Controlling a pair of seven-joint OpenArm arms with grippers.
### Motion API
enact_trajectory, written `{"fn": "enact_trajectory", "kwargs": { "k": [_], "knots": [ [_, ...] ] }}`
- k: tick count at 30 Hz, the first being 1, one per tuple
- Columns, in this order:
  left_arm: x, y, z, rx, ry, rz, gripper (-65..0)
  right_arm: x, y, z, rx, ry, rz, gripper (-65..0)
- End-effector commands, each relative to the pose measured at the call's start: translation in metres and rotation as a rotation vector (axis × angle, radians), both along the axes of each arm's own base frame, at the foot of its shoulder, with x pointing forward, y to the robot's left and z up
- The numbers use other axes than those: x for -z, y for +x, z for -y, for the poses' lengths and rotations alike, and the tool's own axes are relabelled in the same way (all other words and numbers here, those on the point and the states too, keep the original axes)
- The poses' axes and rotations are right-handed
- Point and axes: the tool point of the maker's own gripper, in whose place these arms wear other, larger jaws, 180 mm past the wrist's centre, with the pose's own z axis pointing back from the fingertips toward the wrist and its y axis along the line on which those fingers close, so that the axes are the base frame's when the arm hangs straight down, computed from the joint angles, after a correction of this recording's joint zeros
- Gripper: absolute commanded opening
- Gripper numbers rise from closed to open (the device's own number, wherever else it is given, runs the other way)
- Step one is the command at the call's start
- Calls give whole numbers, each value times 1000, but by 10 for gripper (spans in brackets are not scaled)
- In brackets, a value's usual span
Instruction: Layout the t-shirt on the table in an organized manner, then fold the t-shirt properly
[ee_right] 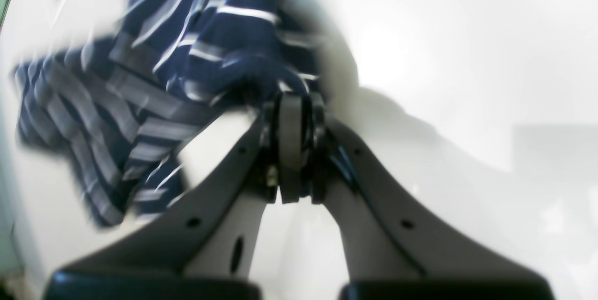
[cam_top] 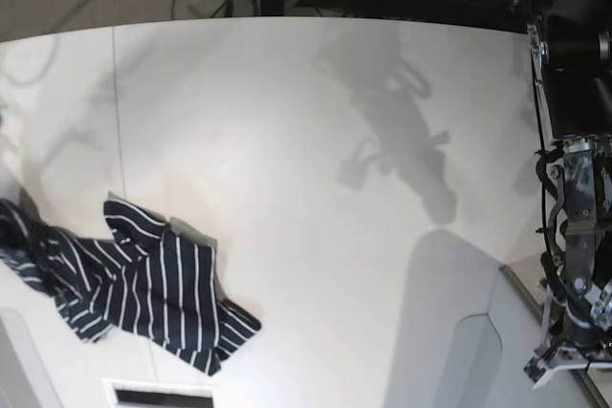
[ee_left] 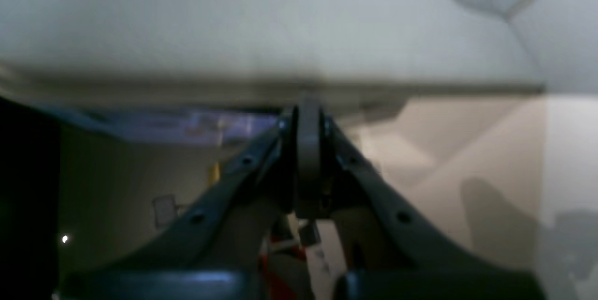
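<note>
While the t-shirt (cam_top: pixel 134 279) lies crumpled near the desk (cam_top: pixel 316 140) corner on my right arm's side, my right gripper (ee_right: pixel 292 103) is clenched on a bunched edge of it. My left gripper (ee_left: pixel 308 117) is clenched on nothing, well apart past the other desk edge. The shirt stretches along that near edge.
</note>
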Motion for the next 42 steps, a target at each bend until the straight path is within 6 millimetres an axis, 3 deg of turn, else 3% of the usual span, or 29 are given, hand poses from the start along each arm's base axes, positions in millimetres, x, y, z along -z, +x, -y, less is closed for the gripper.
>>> {"fn": "enact_trajectory", "kwargs": {
  "k": [1, 4, 5, 8, 10, 11, 13, 15, 18, 22, 25, 30, 35, 42],
  "knots": [
    [-21, 0, -10, -18, 25, 49, -650, -23, 13, 10, 7, -26, 54, -647],
    [-6, -11, -22, -33, 49, 3, -650, -29, 11, 21, 34, -41, 46, -626],
    [3, -17, -26, -38, 62, -23, -650, -28, 10, 21, 28, -46, 35, -591],
    [39, -37, -28, -34, 72, -114, -650, -22, 8, 18, 2, -67, -17, -383],
    [72, -57, -28, -31, 72, -197, -650, -9, 8, 4, -35, -62, -68, -231],
    [92, -71, -27, -28, 69, -247, -650, -6, 8, 0, -47, -69, -82, -194],
    [126, -98, -26, -24, 65, -338, -650, -15, 15, -6, -73, -112, -58, -203],
    [157, -125, -20, -16, 46, -419, -650, -25, 22, -30, -146, -166, -6, -224],
    [184, -150, -8, -15, -61, -467, -650, -50, 53, -99, -389, -290, 81, -231],
    [179, -155, -3, -57, -247, -384, -650, -55, 85, -162, -563, -391, 64, -231],
    [166, -153, -11, -81, -286, -332, -650, -44, 103, -185, -615, -392, 24, -231],
    [156, -152, -19, -98, -277, -305, -650, -22, 125, -194, -621, -405, -18, -231],
    [156, -160, -28, -125, -284, -303, -650, 4, 128, -194, -625, -439, -50, -231],
    [157, -162, -30, -133, -285, -303, -650, 21, 130, -195, -608, -428, -26, -237]
  ]
}}
